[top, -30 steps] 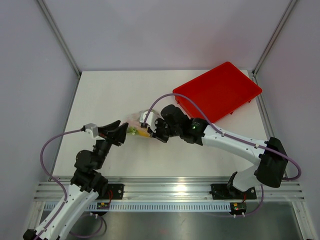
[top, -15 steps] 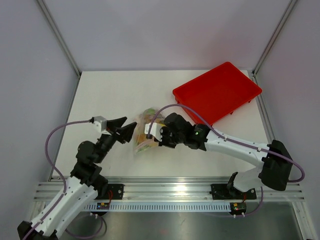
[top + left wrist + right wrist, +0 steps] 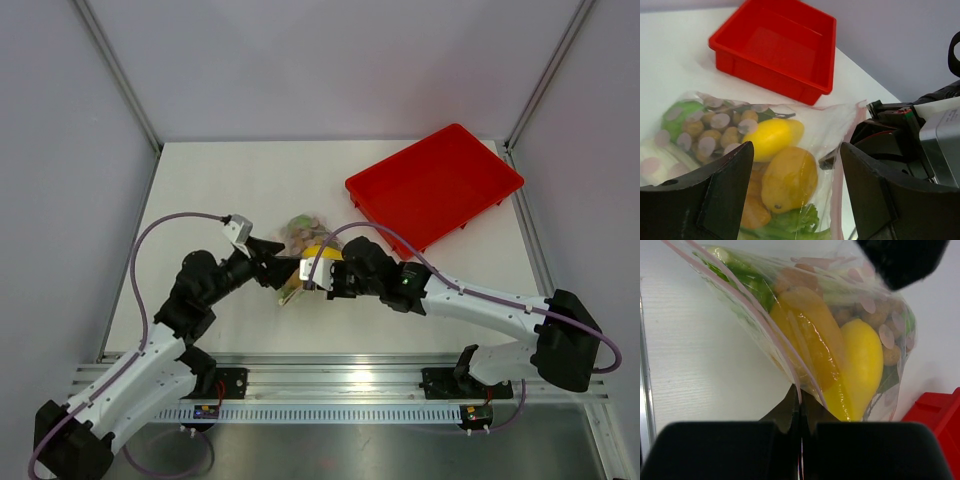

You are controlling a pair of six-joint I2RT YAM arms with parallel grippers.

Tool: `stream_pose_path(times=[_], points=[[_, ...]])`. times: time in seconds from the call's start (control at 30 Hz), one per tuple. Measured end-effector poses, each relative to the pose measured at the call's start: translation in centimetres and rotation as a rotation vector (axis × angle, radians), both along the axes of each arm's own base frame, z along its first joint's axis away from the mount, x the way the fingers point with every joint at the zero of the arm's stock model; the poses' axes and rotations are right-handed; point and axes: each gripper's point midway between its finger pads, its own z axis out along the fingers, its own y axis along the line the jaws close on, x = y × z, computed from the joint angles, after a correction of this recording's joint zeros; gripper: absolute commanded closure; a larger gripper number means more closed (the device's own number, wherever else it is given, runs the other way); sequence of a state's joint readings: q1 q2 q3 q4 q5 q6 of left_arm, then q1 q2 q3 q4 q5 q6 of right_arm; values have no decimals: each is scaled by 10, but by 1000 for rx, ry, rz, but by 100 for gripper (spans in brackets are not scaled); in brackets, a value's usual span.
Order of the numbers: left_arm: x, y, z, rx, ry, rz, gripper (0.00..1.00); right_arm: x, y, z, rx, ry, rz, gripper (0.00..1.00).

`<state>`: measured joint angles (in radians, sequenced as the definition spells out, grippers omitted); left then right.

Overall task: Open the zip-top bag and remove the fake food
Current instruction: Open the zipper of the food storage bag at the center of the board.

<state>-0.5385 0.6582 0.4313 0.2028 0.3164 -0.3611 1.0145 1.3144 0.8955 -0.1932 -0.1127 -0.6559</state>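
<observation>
Close in front of me, my right pincer (image 3: 800, 399) is clenched tight on the pink zip edge of the zip-top bag (image 3: 765, 300). Next to it, my left pincer (image 3: 796, 155) is spread wide, grabbing nothing, with the bag just ahead. The fake food (image 3: 789, 177) sits inside the bag. Farther back on the white table (image 3: 210, 180) is the red tray (image 3: 775, 45).

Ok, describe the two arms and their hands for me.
The left arm and right arm have white links with black joints and black bases. A purple cable loops along each to a small pale camera block at the wrist. The left hand and right hand have broad black wedge-shaped fingers. A small green light glows on the right arm.
</observation>
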Motion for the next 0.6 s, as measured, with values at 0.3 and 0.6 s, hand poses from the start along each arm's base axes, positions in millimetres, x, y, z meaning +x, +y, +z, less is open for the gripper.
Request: stream_pose_path(times=[0.3,0.6], points=[[-9,-26,-31,45,169,-159,32,3,2,10,37,-55,14,100],[-19,-31,-22,39,135,-201,35,1,2,17,56,-69,26,100]])
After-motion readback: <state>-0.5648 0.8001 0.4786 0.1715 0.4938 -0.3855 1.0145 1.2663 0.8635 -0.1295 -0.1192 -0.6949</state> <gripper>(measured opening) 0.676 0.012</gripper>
